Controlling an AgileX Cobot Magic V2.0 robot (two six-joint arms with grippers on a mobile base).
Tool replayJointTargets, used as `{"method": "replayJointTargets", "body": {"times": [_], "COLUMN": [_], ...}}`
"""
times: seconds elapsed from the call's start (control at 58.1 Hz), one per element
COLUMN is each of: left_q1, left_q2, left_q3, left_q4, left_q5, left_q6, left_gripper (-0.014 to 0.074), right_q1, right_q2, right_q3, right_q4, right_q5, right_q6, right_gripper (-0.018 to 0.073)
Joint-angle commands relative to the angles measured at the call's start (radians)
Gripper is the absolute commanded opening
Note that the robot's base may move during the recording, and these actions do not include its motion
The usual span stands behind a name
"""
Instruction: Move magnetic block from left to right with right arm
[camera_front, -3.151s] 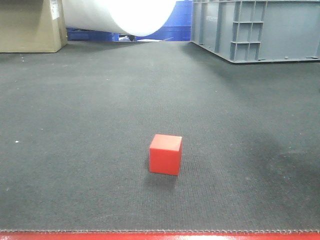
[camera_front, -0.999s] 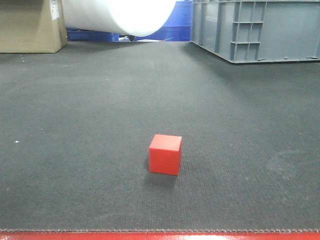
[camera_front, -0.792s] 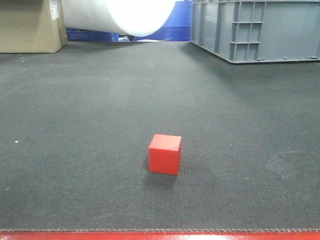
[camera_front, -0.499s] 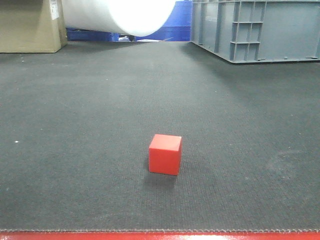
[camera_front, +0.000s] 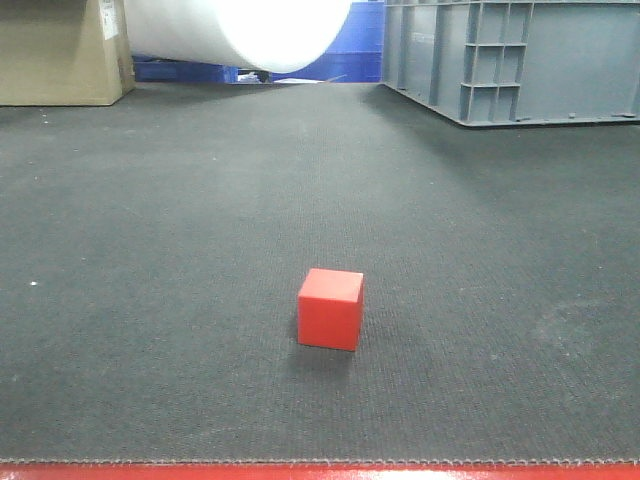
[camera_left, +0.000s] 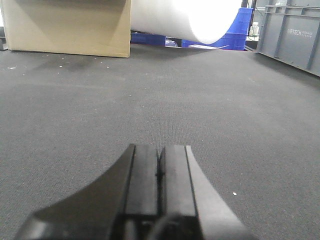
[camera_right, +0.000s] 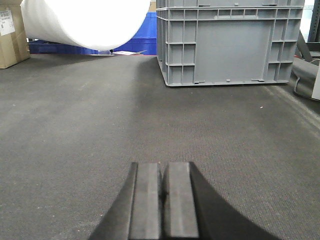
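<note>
A: Magnetic block (camera_front: 331, 310)?
B: Alone on the dark grey mat (camera_front: 180, 250), upright, slightly turned, one flat face toward the front camera. A little right of nothing in particular: roughly mid-frame, near the mat's front edge, just behind the red strip (camera_front: 320, 472) along the bottom. Touched by no gripper.

A: Right gripper (camera_right: 161, 176)?
B: Clenched. Two black fingers pressed flat together, only a thin seam between them, nothing held. Low over the mat, pointed toward the grey plastic crate (camera_right: 227, 42) at the far side. No red cube anywhere in the right wrist view.

A: Left gripper (camera_left: 159, 161)?
B: Same story: fingers closed tight against each other, empty, low above the mat. Facing the cardboard box (camera_left: 67, 25) at far left and the big white roll (camera_left: 187, 17) behind it. No cube in this view either.

A: Neither arm in the front view?
B: None visible there. Only the block, the mat, and the background: cardboard box at top left, white roll beside it, blue bins (camera_front: 355, 55) behind the roll, grey crate at top right.

A: Distance from the block to the crate?
B: Well apart, open mat between.

A: Small marks on the mat?
B: A few pale specks, one near the left gripper in the left wrist view, one at the left in the front view.
</note>
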Motion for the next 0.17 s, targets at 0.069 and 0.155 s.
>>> {"method": "replayJointTargets", "body": {"times": [0.069,0.155], "left_q1": [-0.005,-0.005], "left_q2": [-0.007,-0.007], "left_q3": [0.01,0.01], "left_q4": [-0.006,-0.006], "left_q5": [-0.082,-0.082], "left_q6": [-0.001,-0.001], "left_gripper": [-0.0117,-0.0117], "right_q1": [-0.006,-0.006], "right_q2": [-0.022,-0.022], "right_q3": [0.002,0.002], "right_q4": [0.001,0.001], "right_q5": [-0.084,-0.084], "right_q6": [-0.01,-0.01], "right_gripper": [0.0055,0.0055]}}
